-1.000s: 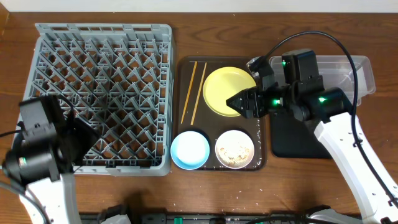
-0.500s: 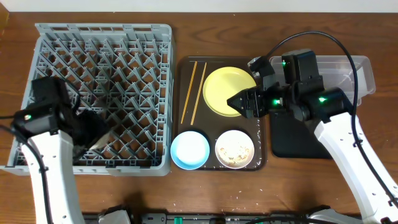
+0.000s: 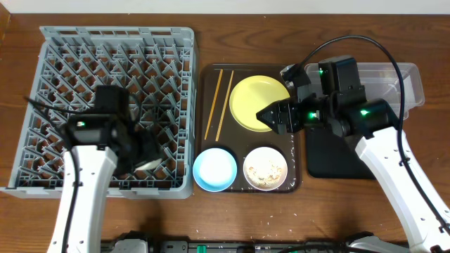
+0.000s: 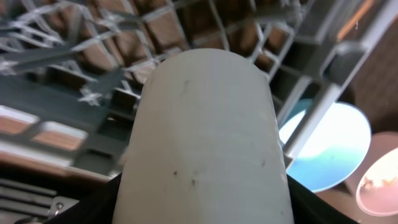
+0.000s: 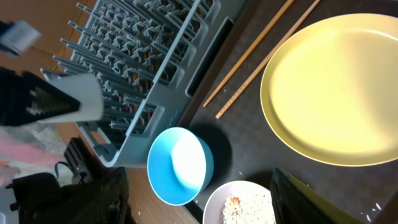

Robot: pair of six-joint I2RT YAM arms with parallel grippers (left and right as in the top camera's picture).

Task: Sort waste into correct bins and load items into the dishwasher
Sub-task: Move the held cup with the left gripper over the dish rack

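Observation:
My left gripper (image 3: 144, 158) is shut on the small white cup (image 4: 205, 137) and holds it over the front right part of the grey dish rack (image 3: 116, 70). The cup fills the left wrist view. My right gripper (image 3: 271, 116) is open and empty, hovering over the right edge of the yellow plate (image 3: 253, 102). The plate, two chopsticks (image 3: 218, 104), the light blue bowl (image 3: 214, 169) and the beige bowl (image 3: 265, 169) holding rice crumbs lie on the brown tray (image 3: 295, 179). The clear tub (image 3: 408, 84) and black tray (image 3: 330, 158) lie at the right. No snack wrapper shows.
The right arm's body covers part of the clear tub and the black tray. The rack's front right corner post (image 4: 317, 106) stands between the cup and the blue bowl (image 4: 329, 149). Bare wooden table (image 3: 211, 211) runs along the front edge.
My left arm has swung from the table's far left to the right, over the rack's front, carrying the white cup. The right arm has not moved.

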